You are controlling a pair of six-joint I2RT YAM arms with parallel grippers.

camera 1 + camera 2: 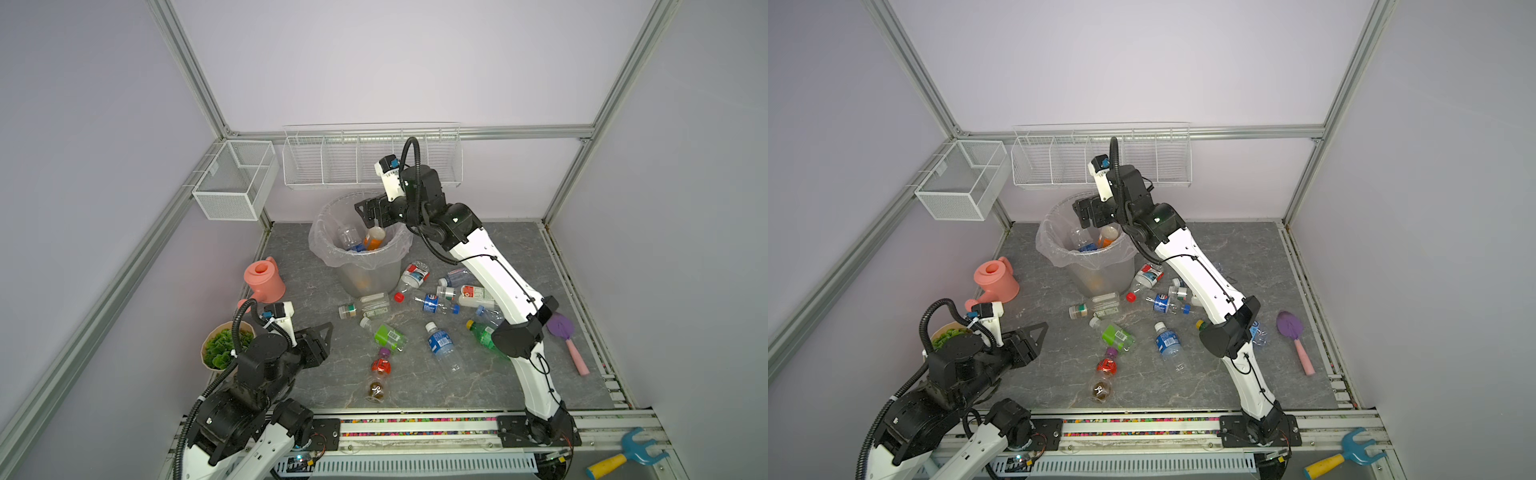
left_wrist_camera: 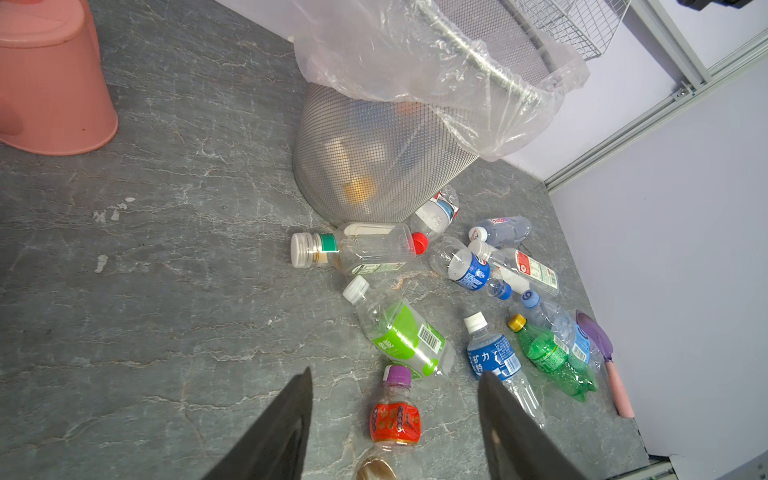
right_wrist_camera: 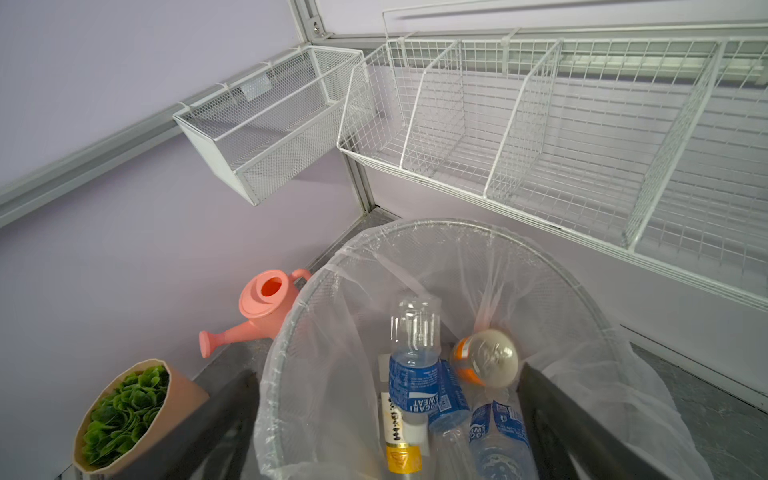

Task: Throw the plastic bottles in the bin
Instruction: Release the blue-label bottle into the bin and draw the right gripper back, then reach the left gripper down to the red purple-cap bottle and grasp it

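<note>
Right hand is over the bin, jaws apart, orange bottle already inside, so I'd lift straight up, clear of the bag. Left hand is apart too, empty, well away from the bin.

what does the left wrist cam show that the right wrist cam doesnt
Only the left wrist view: bottles lying on the table, such as the green-labelled bottle and the green bottle, plus the purple trowel. Only the right wrist view: inside the bin, a Pocari Sweat bottle and an orange-labelled bottle, and the potted plant. Both: the bin, the pink watering can and a white wire basket.
</note>
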